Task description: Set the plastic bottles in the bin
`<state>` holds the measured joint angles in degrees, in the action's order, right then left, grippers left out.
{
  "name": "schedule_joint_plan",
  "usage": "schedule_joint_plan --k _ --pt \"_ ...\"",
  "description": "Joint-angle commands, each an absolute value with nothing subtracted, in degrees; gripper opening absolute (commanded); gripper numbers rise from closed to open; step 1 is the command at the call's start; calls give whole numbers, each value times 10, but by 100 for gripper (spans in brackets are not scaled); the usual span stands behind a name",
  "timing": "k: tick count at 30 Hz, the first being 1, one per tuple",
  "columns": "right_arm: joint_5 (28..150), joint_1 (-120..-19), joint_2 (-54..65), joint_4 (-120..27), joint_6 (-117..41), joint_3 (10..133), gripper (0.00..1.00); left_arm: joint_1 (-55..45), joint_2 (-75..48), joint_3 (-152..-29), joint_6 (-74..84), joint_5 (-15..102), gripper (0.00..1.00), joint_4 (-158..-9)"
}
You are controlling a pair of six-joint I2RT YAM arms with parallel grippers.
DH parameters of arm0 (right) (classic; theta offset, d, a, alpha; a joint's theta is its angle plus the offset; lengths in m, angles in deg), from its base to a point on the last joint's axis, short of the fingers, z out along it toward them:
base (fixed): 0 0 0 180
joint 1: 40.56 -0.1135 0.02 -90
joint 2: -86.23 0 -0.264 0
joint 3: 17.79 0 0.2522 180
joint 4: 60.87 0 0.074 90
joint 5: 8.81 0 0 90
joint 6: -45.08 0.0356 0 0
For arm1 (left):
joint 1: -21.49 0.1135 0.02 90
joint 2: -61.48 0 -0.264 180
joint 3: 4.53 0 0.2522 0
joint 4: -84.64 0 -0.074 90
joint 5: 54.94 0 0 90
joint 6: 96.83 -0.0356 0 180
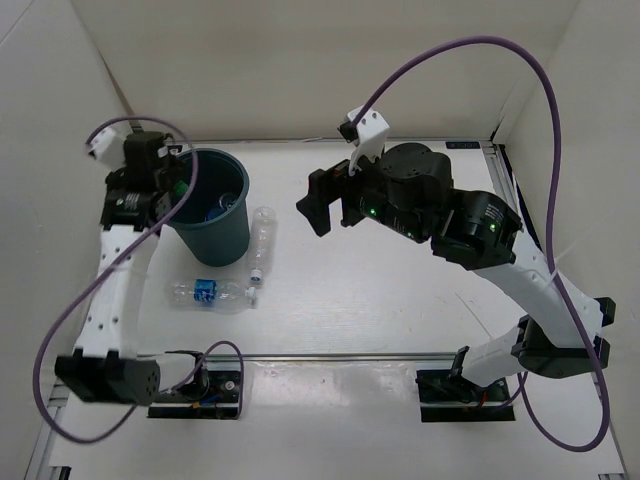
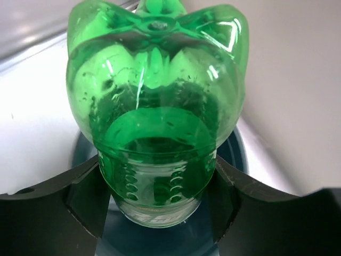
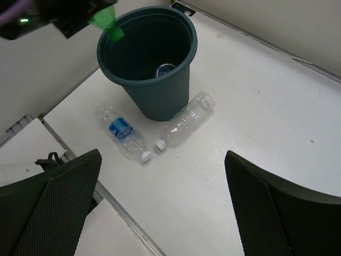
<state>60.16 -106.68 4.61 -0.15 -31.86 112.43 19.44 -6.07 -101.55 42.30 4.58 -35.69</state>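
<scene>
The dark teal bin [image 1: 232, 232] stands at the left. My left gripper [image 1: 168, 186] is shut on the green bottle [image 2: 157, 106] and holds it over the bin's left rim [image 3: 102, 49]; the bottle also shows in the right wrist view [image 3: 109, 26]. A clear bottle with a blue label [image 1: 222, 207] lies inside the bin [image 3: 165, 69]. Another blue-labelled bottle [image 1: 212, 293] lies on the table in front of the bin [image 3: 123, 133]. An unlabelled clear bottle [image 1: 262, 240] lies beside the bin's right side [image 3: 185, 125]. My right gripper [image 1: 322, 205] is open and empty, raised to the right of the bin.
White walls enclose the table at the back and sides. A metal rail [image 1: 340, 355] runs along the near edge between the arm bases. A purple cable [image 1: 480, 45] loops above the right arm.
</scene>
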Motion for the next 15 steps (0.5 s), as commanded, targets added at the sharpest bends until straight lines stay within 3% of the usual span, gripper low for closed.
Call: schedule_joint_plan --k 1,2,3,5,11,15 --pt "588 -1069 53 -25 -335 1138 100 146 -108 -1053 292 -48 46 -426" --pt "588 -1069 53 -25 -335 1130 100 138 -134 -1070 281 -61 52 -426" --pt "582 -1069 59 -25 -335 1130 100 118 -143 -1076 257 -75 65 -426" --pt "568 -1069 65 -25 -335 1125 100 100 -143 -1086 246 -121 100 -426" --pt "570 -1016 86 -25 -268 1060 100 71 -70 -1164 270 -156 100 -324" --pt "637 -927 86 -13 -160 1003 100 71 24 -1132 353 -142 100 -241"
